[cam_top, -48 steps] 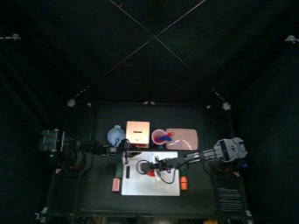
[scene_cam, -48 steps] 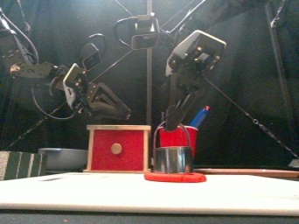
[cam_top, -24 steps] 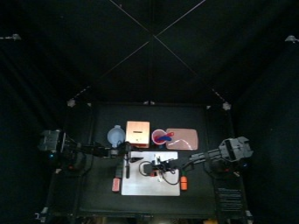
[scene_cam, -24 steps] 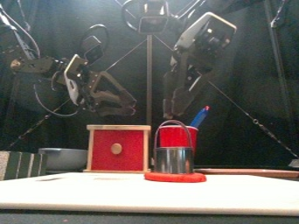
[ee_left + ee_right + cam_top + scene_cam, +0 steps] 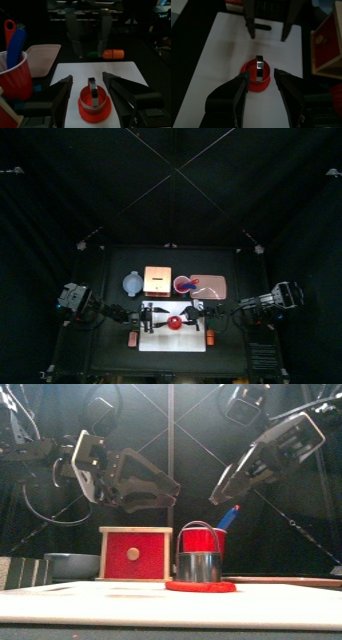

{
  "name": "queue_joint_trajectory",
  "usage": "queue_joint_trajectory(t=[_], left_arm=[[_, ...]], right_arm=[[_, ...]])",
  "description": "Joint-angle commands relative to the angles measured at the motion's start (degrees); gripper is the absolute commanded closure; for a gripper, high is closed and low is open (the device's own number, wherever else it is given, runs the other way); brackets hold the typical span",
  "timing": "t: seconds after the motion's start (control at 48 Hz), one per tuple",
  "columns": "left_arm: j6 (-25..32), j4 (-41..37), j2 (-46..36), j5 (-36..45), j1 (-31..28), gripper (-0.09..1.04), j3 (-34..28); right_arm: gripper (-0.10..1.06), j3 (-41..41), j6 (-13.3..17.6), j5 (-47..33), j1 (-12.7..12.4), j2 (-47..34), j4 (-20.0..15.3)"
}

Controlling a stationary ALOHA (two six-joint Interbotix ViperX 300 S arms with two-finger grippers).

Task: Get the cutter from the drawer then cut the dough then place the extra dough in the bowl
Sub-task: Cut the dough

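**Q:** What is nearest the front of the table?

**A:** A white cutting board (image 5: 80, 599) lies flat along the front of the black table. A small orange toy (image 5: 112, 53) lies just beside the board's right edge. Near the middle of the board is a flat piece of red dough (image 5: 201, 586). A round metal cutter (image 5: 199, 567) stands upright in it, so the dough shows as a rim all round the cutter's base. The cutter's wire handle arches up over it.

**Q:** Where are the grippers, and are they holding anything?

**A:** Neither touches anything. The left gripper (image 5: 87, 80) hangs in the air left of the cutter, its jaws spread apart and empty. The right gripper (image 5: 260, 74) hangs to the right of the cutter, its jaws also spread and empty. They face each other across the cutter, and both are higher than its handle.

**Q:** What lies behind the board?

**A:** Behind the cutter, a red cup (image 5: 203, 542) stands beside a flat pink tray (image 5: 43, 57). A blue toy knife (image 5: 230, 516) and a red toy knife (image 5: 8, 27) stick up out of the cup. To the left of the cup is a pale wooden box (image 5: 158, 278), with its red drawer front (image 5: 134, 554) facing forward. Further left sits a blue-grey bowl (image 5: 70, 565). A black curtain closes off the back.
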State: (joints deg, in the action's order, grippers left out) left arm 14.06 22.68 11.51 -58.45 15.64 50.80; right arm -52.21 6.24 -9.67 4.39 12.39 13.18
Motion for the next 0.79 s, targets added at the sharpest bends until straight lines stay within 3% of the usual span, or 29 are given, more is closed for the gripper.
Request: queue_joint_trajectory(t=[0.021, 0.188, 0.333, 0.792], left_arm=[[0.8, 4.3, 1.9, -0.7, 3.0, 0.07, -3.3], [0.9, 7.1, 4.7, -0.2, 3.9, 0.07, -5.0], [0.8, 7.7, 6.6, -0.1, 3.9, 0.07, -6.2], [1.0, 11.8, 8.7, -0.1, 3.4, 0.08, -7.0]], right_arm=[[0.16, -5.1, -0.1, -14.9, -1.8, -0.5, -0.4], [0.16, -7.8, -0.3, -26.3, -2.4, -5.3, -0.5], [0.16, -6.3, -0.5, -30.3, -3.2, -10.7, -0.3], [0.16, -3.3, -0.3, -31.1, -3.6, -16.6, 0.7]])
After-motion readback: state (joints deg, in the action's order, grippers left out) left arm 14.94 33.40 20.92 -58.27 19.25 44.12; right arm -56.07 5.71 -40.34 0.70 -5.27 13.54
